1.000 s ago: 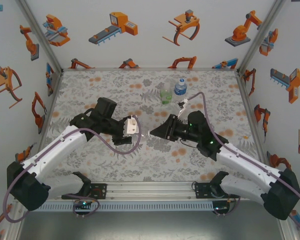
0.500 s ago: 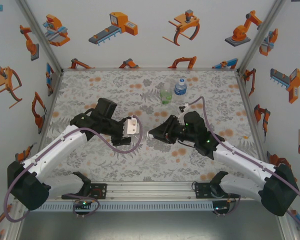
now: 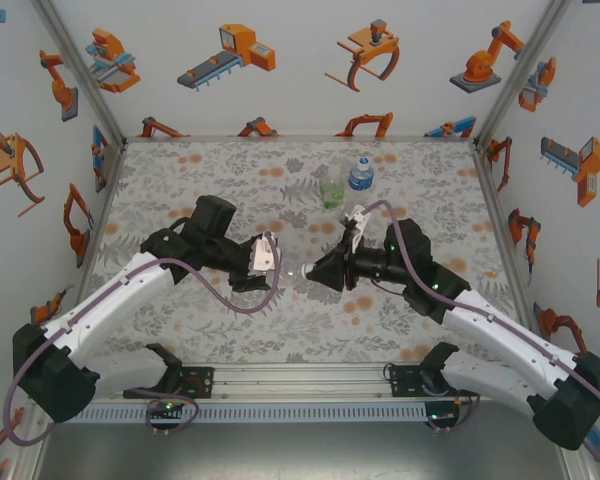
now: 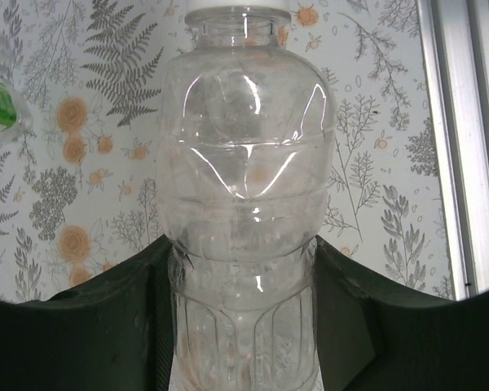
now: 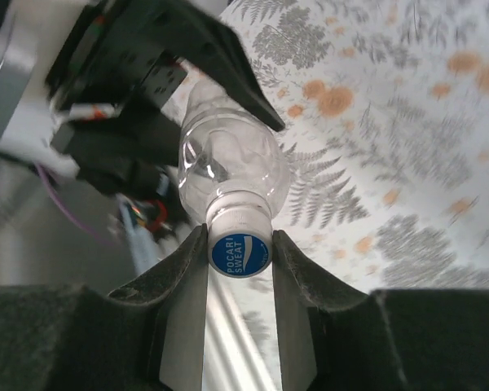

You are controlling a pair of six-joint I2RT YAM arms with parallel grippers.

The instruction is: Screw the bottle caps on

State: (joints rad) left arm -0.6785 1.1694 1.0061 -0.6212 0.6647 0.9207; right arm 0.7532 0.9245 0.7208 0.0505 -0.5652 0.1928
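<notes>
Near edge, 6 o'clock: both arm bases, the arms reaching in over the floral worktop (image 3: 320,330).

Mid-worktop: the two arms meet head-on, the left pointing toward 3 o'clock and the right toward 9 o'clock.

Left fingers (image 4: 106,326): narrow, clamped on the lower body of the plain bottle (image 4: 244,187), one dark finger on each side. The bottle is clear and ribbed below the shoulder. Its neck points away from the left wrist, toward the right arm. From above it lies roughly level along the 9-to-3 line. It is held clear of the worktop.

Right fingers (image 5: 179,309): narrow, pinching the cap (image 5: 240,252) from both sides. The cap has a white rim and a blue printed top that faces the right wrist camera. It sits on the plain bottle's neck. Cannot tell how far it is threaded on.

Farther out, at about 1 o'clock from the meeting point: the green-label bottle (image 3: 330,190) stands upright. The blue-label bottle (image 3: 360,176) is just beside it at its 2 o'clock, also upright. Both are well apart from the fingers.
</notes>
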